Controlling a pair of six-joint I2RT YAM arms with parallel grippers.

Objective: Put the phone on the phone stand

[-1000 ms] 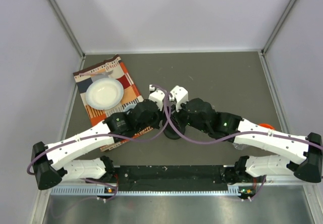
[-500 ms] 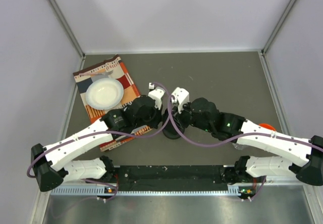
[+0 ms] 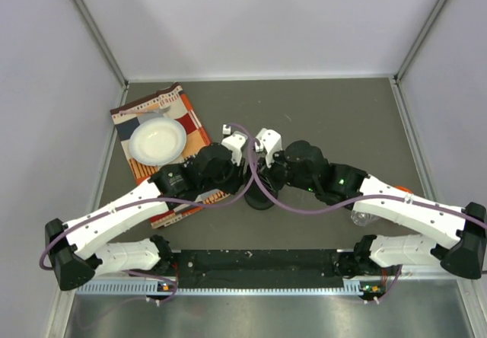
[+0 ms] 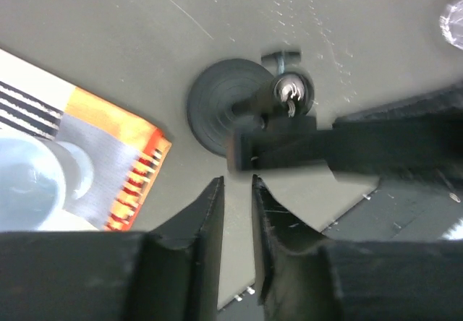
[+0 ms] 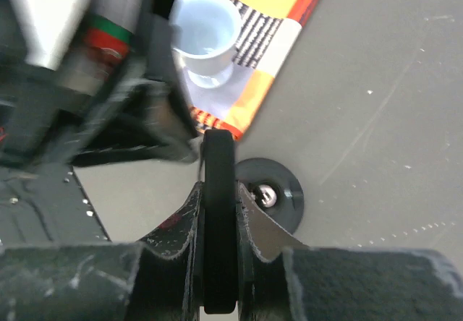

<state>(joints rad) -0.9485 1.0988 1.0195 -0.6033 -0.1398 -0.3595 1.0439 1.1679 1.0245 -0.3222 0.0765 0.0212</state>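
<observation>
On grey table (image 3: 342, 117), toward its left: orange-checked cloth (image 3: 194, 121), with white bowl (image 3: 157, 140) resting on it. Near table's middle: phone (image 4: 278, 151), clamped edge-on in right gripper (image 5: 218, 189), held over phone stand (image 4: 217, 108), one end overlapping stand's bracket top. Impossible to tell whether touching. Just beside: left gripper (image 4: 237, 183), jaws narrowly parted, gripping nothing.

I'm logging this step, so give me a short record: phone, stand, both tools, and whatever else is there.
phone: edge-on, clamped in right tool
phone stand: upright on table, close by phone; contact unclear
left tool: slightly open, empty
cloth: left of stand, white bowl on it
</observation>
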